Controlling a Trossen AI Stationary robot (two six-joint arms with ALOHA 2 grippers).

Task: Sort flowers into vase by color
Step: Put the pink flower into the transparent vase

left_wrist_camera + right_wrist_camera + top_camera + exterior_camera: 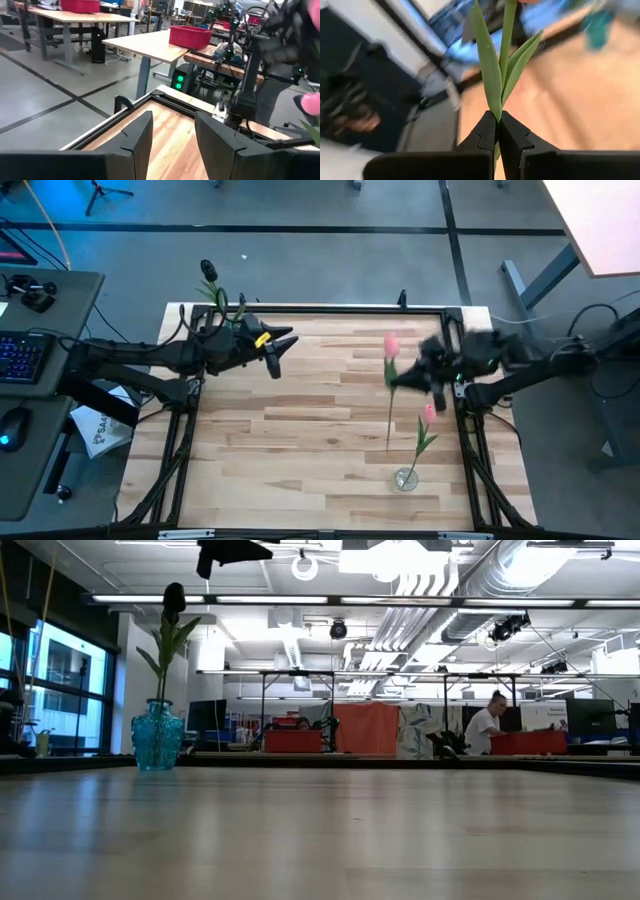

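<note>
A pink tulip [391,345] with a long green stem is in my right gripper [415,375], which is shut on it near the table's right edge. A second pink tulip [429,414] stands in a small clear vase [405,478] at the near right. A dark tulip [174,596] stands in a blue glass vase [158,736] at the far left corner. My left gripper [172,132] is open above the table's far left part, just right of the blue vase, touching nothing. My right gripper pinches the pink tulip's stem between its two shut fingers, just below where the leaves spring out [498,116]. The fingers lie across the stem. In the high view the head points toward the far edge and the stem's bare end [388,442] toward the near edge.
The wooden tabletop [300,440] has a dark raised frame [330,309] along its far edge. A keyboard and mouse sit on a side desk [30,360] to the left. Beyond the table are desks with red bins [294,740] and a person [488,725] far off.
</note>
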